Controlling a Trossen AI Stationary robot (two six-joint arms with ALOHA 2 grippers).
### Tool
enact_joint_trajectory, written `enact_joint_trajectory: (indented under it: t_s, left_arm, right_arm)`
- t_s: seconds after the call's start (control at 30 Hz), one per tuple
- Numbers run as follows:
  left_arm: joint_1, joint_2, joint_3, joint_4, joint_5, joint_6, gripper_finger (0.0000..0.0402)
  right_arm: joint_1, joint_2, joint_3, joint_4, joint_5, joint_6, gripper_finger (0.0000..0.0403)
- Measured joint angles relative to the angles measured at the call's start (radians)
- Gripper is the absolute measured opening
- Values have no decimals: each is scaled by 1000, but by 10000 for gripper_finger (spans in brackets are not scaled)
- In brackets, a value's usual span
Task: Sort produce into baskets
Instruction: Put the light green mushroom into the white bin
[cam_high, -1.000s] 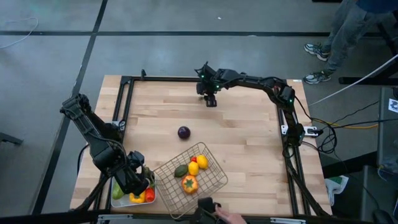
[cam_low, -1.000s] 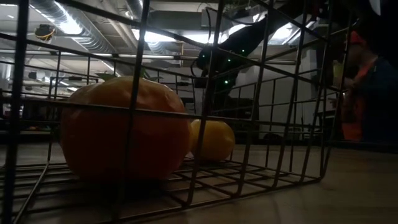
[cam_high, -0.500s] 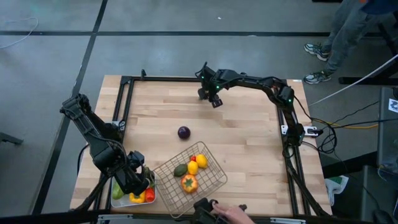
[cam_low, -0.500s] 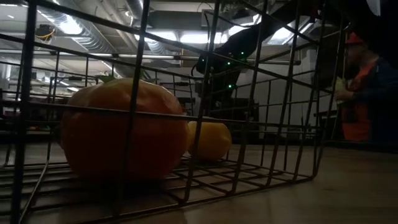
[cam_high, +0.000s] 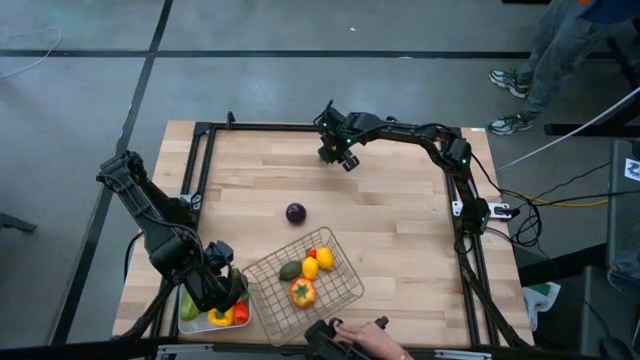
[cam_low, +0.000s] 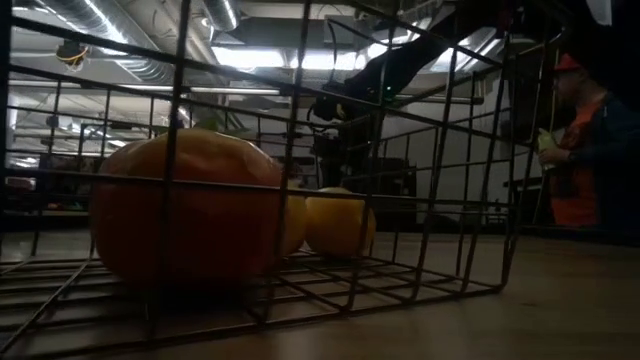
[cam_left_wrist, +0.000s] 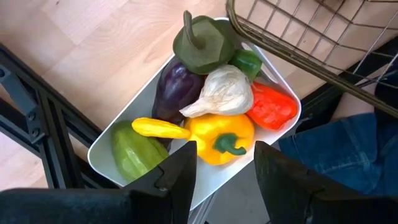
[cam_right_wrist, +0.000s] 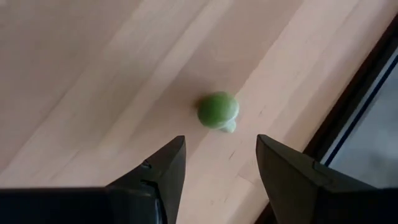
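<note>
My right gripper (cam_high: 343, 158) hangs open over the table's far middle, fingers pointing down on either side of a small green piece (cam_right_wrist: 218, 111) that lies on the wood below, apart from it. My left gripper (cam_left_wrist: 224, 167) stands open above the white tray (cam_left_wrist: 112, 163) at the near left. The tray holds a yellow pepper (cam_left_wrist: 221, 138), garlic (cam_left_wrist: 219, 92), an eggplant (cam_left_wrist: 174, 87), red and green pieces. The wire basket (cam_high: 270, 272) holds an orange pepper (cam_high: 302, 293), lemons (cam_high: 323, 260) and an avocado (cam_high: 290, 271). A purple onion (cam_high: 296, 212) lies alone mid-table.
A person's hand (cam_high: 365, 338) reaches in at the near edge beside the basket. Another person (cam_low: 585, 140) stands beyond the table at the right. A black frame (cam_high: 205, 150) runs around the tabletop. Bare wood lies between the onion and the right side.
My right gripper has rolled about its own axis over the green piece while staying in place. At the near edge, the person's hand has come farther in, and the wire basket has shifted a little toward the table's left.
</note>
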Motion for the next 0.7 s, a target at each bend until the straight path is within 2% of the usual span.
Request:
enact_joint_trajectory:
  t_s: [0.17,0.4,0.53,0.7]
  left_arm:
    - [0,0,0,0,-7,0,155]
    - [64,0,0,0,-97,26,155]
    - [150,0,0,2,-149,149,155]
    - [309,-1,0,11,-179,393,155]
  right_arm:
    - [0,5,-1,9,-2,-5,193]
    - [1,5,-1,-41,27,36,193]
    - [9,5,-1,-64,82,60,193]
    - [32,3,0,-81,154,62,193]
